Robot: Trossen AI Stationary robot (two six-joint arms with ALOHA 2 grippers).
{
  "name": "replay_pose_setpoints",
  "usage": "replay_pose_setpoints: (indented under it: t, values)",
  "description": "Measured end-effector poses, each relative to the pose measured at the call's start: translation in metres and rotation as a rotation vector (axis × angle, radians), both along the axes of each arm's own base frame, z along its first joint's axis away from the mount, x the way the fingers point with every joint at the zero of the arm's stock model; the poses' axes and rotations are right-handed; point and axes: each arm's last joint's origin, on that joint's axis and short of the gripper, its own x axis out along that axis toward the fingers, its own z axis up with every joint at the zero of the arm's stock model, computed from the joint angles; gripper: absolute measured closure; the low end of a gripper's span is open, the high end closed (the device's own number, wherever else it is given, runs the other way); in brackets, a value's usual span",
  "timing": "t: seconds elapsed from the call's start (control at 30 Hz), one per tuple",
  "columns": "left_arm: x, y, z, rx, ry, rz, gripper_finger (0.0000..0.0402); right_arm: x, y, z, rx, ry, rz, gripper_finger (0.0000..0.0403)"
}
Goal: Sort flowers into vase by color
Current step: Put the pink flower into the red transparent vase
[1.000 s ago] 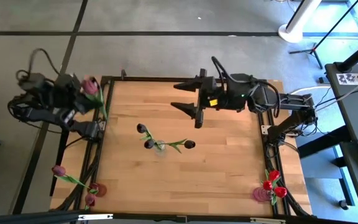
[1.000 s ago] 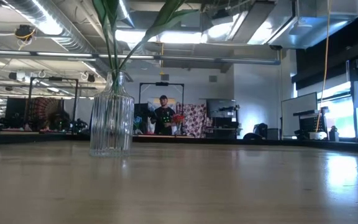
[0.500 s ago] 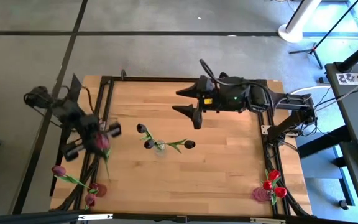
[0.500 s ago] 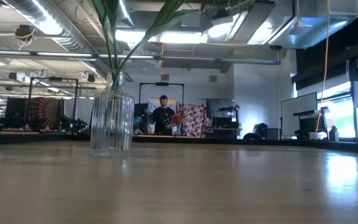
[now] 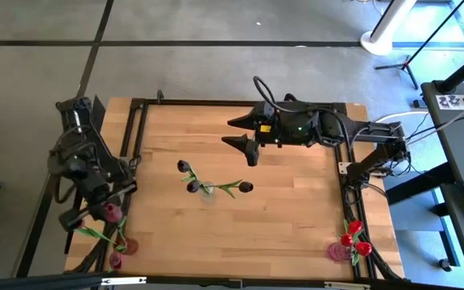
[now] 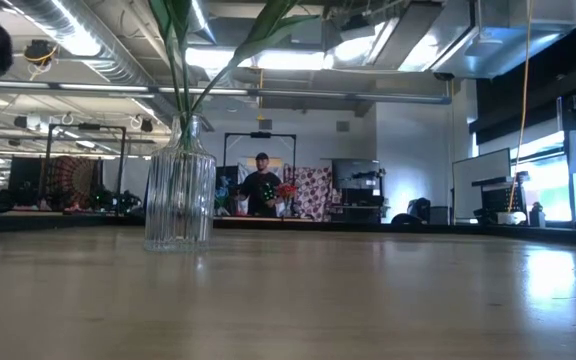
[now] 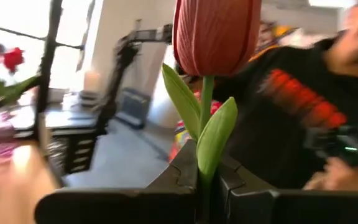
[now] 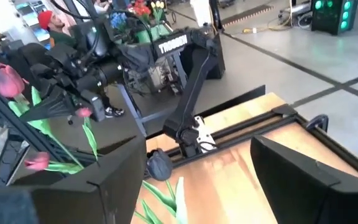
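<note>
My left gripper [image 5: 103,211] hangs over the table's left edge near the front, shut on a mauve-pink tulip [image 5: 112,211]; the left wrist view shows its head [image 7: 216,31] and two leaves past the fingertips [image 7: 207,177]. Just beyond it, at the near-left corner, a vase [image 5: 125,245] holds pink tulips [image 5: 76,220]. A ribbed glass vase [image 6: 180,190] at the table's middle [image 5: 208,192] holds dark maroon tulips [image 5: 184,167]. A vase [image 5: 337,251] at the near-right corner holds red tulips [image 5: 353,234]. My right gripper [image 5: 248,138] is open, above the far middle of the table. My left gripper pinches the pink tulip's green stem [image 7: 204,163] between its two fingers, just below the leaves. Stem, leaves and head stick out past the fingertips. The flower is lifted clear of the table.
The black frame rail [image 5: 131,129] runs along the table's left edge beside my left arm. Bare wood lies between the middle vase and both near corners. In the room beyond the table a person [image 6: 261,187] stands far off.
My left gripper has swung from the table's far-left corner along the left edge toward the near edge, turning as it went and carrying the pink tulip down toward the pink-tulip vase. My right gripper has stayed over the far middle, open.
</note>
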Motion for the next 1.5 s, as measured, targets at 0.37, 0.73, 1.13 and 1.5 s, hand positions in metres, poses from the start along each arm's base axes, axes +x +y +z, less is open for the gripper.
replay_pose_setpoints:
  t: [0.37, 0.73, 1.13, 1.5]
  values:
    - [-0.023, -0.004, -0.014, 0.075, 0.125, 0.096, 0.0401, 0.017, 0.003, -0.015, 0.092, 0.03, 0.009, 0.0117]
    - [-0.026, -0.009, -0.007, 0.026, 0.078, 0.08, 0.0401, 0.024, 0.004, -0.022, 0.103, 0.053, 0.023, 0.0117]
    - [-0.034, -0.019, -0.03, 0.064, 0.102, 0.076, 0.0401, 0.024, 0.004, -0.023, 0.138, 0.056, 0.034, 0.0117]
    - [-0.047, -0.006, -0.054, 0.026, 0.044, 0.051, 0.0401, 0.024, 0.004, -0.022, 0.159, 0.053, 0.029, 0.0117]
